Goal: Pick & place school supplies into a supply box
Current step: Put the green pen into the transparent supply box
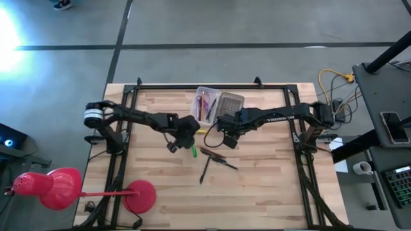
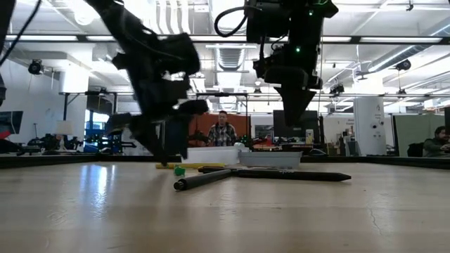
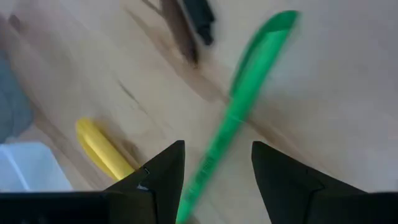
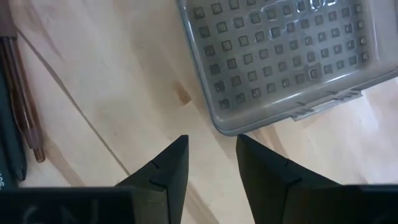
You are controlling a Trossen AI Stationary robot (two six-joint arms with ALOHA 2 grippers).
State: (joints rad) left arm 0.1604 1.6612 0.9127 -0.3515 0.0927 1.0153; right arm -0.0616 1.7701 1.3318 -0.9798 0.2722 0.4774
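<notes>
Lining up on the green marker, box waiting at the tabletop's (image 1: 270,192) far edge

Supply box (image 1: 207,104) beside its grey lid (image 1: 230,104); my left gripper (image 3: 217,163) unclenched astride the green marker (image 3: 239,112), next lower and pinch; right gripper (image 4: 211,155) released, empty, near the lid

Overhead straight down; low level across table (image 2: 225,211); wrists close above wood

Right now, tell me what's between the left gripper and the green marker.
Nothing visible. The left gripper is open with the green marker running straight between its fingers on the bare table; the yellow marker lies off to one side.
</notes>
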